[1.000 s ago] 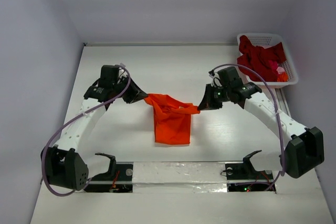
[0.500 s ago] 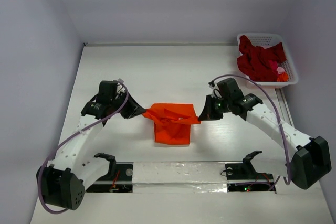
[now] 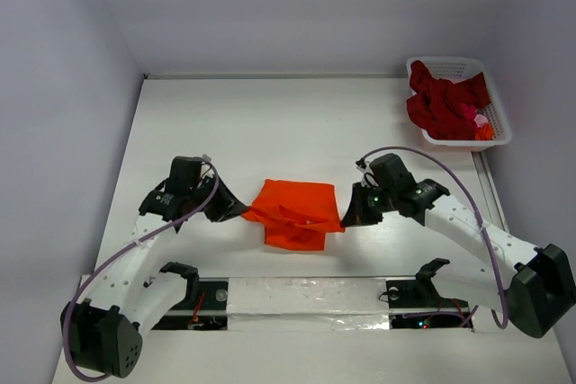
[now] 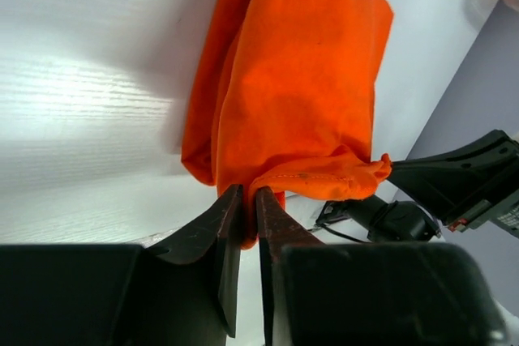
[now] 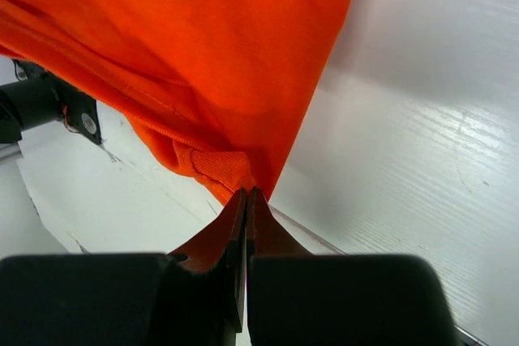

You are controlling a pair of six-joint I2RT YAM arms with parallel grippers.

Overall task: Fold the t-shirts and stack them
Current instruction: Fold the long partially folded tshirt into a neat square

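The bright orange-red t-shirt (image 3: 297, 213) lies folded on the white table (image 3: 270, 123) between my two arms. My left gripper (image 3: 241, 211) sits low at the shirt's left edge, and in the left wrist view the left gripper (image 4: 249, 196) pinches a fold of the orange-red t-shirt (image 4: 292, 95) with only a thin gap between the jaws. My right gripper (image 3: 346, 218) is at the shirt's right edge. The right wrist view shows the right gripper (image 5: 246, 194) shut tight on a hem of the orange-red t-shirt (image 5: 186, 46). Dark crimson t-shirts (image 3: 445, 101) are piled at the back right.
The white lattice basket (image 3: 504, 132) holding the crimson shirts stands in the far right corner. A pale strip with two black arm mounts (image 3: 409, 292) runs along the near table edge. Walls close in on the left and right sides.
Both grippers have come toward the near edge and sunk lower, carrying the shirt's held edge over its lower part. The shirt now lies shorter and wider. The left jaws have parted slightly.
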